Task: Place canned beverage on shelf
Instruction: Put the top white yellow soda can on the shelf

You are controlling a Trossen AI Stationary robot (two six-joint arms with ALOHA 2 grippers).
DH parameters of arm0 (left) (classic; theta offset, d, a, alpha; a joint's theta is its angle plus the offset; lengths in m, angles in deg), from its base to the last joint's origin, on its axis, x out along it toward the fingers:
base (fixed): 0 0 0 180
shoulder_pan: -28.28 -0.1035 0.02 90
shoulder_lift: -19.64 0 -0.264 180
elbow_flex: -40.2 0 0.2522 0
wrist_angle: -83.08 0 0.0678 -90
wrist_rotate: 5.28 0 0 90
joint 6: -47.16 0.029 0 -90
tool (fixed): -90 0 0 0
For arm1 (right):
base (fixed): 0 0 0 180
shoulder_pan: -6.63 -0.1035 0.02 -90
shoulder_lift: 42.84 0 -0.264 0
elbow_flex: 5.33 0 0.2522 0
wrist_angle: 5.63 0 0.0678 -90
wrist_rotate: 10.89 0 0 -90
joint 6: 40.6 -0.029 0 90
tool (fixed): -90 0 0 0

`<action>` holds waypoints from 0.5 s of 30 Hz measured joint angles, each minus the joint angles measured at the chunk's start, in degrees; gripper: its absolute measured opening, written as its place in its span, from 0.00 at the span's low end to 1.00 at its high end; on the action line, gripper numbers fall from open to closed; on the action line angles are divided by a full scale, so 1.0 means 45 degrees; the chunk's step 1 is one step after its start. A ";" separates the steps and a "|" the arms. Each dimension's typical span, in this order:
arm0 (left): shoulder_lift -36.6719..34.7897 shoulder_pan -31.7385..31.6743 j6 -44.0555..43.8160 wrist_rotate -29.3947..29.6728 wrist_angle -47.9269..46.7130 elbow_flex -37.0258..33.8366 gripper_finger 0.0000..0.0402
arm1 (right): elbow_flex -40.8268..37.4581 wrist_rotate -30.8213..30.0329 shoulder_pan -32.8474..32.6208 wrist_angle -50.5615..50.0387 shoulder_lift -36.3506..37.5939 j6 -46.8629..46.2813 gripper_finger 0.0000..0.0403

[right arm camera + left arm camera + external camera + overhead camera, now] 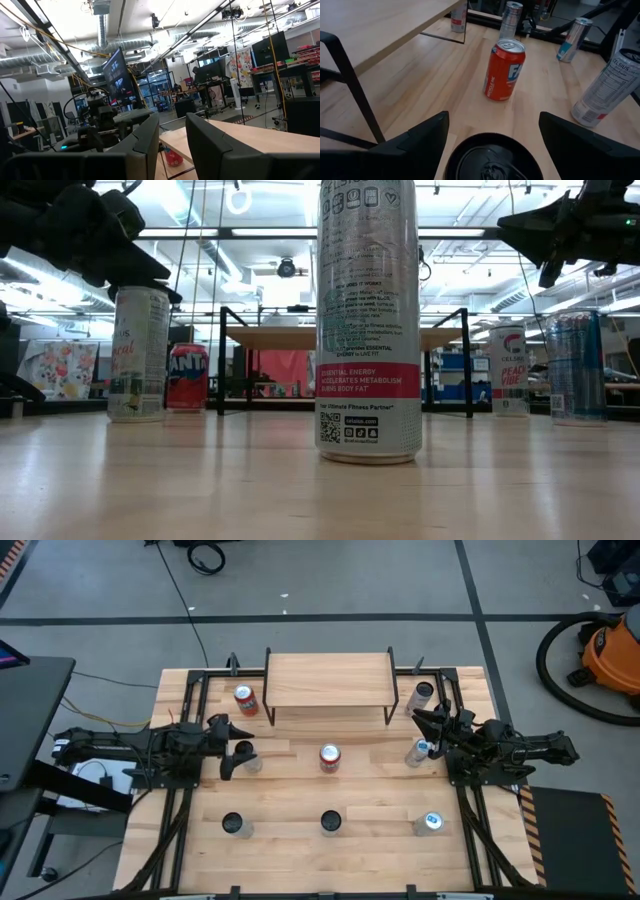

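The shelf (328, 680) is a small light-wood board on black legs at the table's far middle, with nothing on its top. A dark-topped can (492, 157) stands upright on the table at the left (246, 756). My left gripper (493, 120) is open, with one finger on each side of this can's top and a gap showing on both sides. It sits at the table's left (230, 746). My right gripper (172, 145) waits at the table's right (425, 725), tipped slightly upward, its fingers a narrow gap apart with nothing between them.
A red can (504, 70) stands at the table's middle (329, 757). Another red can (245, 700) and a silver can (421, 696) flank the shelf's legs. A blue-and-silver can (420, 750) stands near my right gripper. Three more cans (330, 823) line the near side.
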 joint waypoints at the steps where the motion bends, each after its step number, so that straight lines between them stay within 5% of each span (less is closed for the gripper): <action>1: 0.0000 0.0000 0.0000 0.0000 0.0007 0.0000 0.80 | -0.0001 -0.0003 0.0000 0.0002 0.0000 0.0000 0.27; 15: 0.0000 -0.0063 0.0009 -0.0053 -0.0162 0.0000 0.80 | 0.0000 -0.0003 0.0000 -0.0003 0.0000 0.0002 0.27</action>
